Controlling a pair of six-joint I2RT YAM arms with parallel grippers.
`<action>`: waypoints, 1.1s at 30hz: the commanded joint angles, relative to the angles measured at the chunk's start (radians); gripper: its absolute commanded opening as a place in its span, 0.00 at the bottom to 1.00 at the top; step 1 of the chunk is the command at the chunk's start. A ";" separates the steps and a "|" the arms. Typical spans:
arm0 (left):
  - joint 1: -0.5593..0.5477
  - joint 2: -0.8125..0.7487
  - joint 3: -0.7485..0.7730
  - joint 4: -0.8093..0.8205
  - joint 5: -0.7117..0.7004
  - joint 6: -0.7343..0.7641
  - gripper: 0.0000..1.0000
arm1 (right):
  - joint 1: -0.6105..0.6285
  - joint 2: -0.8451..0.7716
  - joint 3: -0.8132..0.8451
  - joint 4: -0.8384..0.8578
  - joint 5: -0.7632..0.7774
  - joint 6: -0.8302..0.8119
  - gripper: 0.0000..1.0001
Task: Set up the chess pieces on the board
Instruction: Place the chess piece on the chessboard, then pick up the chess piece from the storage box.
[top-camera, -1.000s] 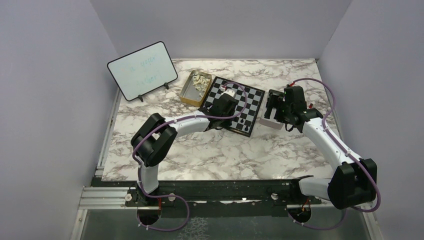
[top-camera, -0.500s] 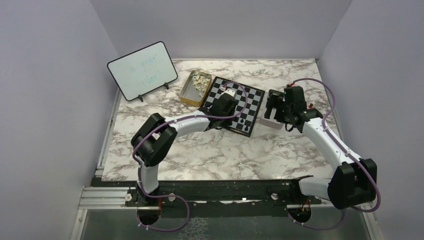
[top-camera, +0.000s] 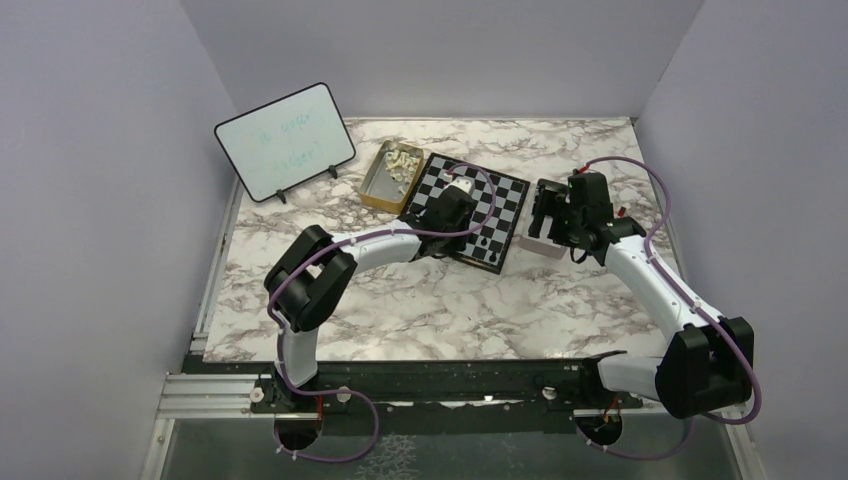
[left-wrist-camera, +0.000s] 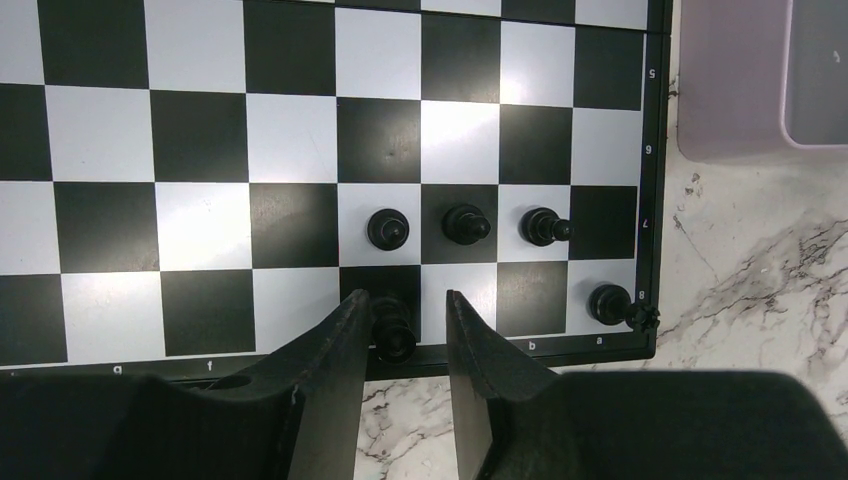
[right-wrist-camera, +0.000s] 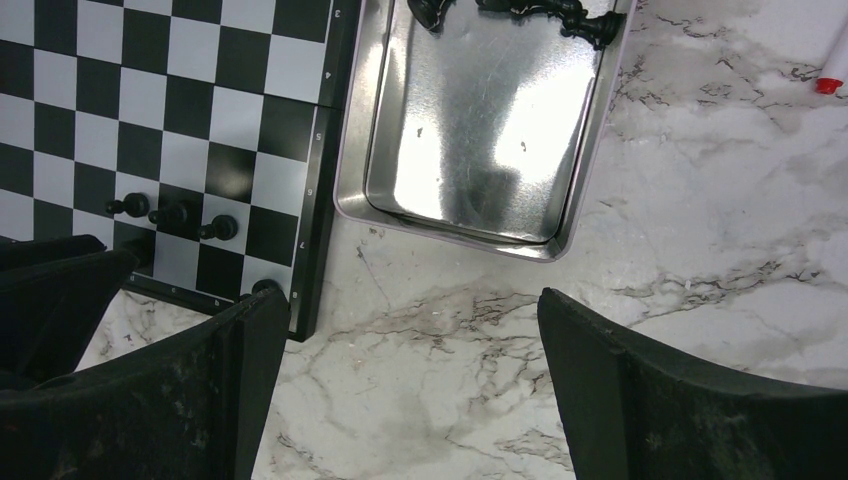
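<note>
Barely a twitch in the last second: the left end effector (left-wrist-camera: 408, 300) stays low at the board (left-wrist-camera: 200, 120), bottom edge, jaws part-open around a black piece (left-wrist-camera: 393, 328) standing there, so it looks placed. The right end effector (right-wrist-camera: 412, 300) waits wide open over the counter (right-wrist-camera: 700, 200).

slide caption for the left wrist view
Left gripper open around a black chess piece on the chessboard's edge row, three black pawns one row ahead, another black piece at the corner.
</note>
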 joint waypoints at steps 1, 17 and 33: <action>-0.005 0.007 0.030 -0.023 -0.009 -0.001 0.37 | 0.001 -0.010 -0.011 0.025 -0.019 -0.010 1.00; 0.072 -0.220 0.061 -0.169 0.114 0.031 0.86 | 0.001 -0.029 0.023 0.029 -0.087 -0.007 0.94; 0.333 -0.611 -0.168 -0.270 0.318 0.162 0.99 | 0.001 0.132 0.081 0.174 0.094 -0.131 0.64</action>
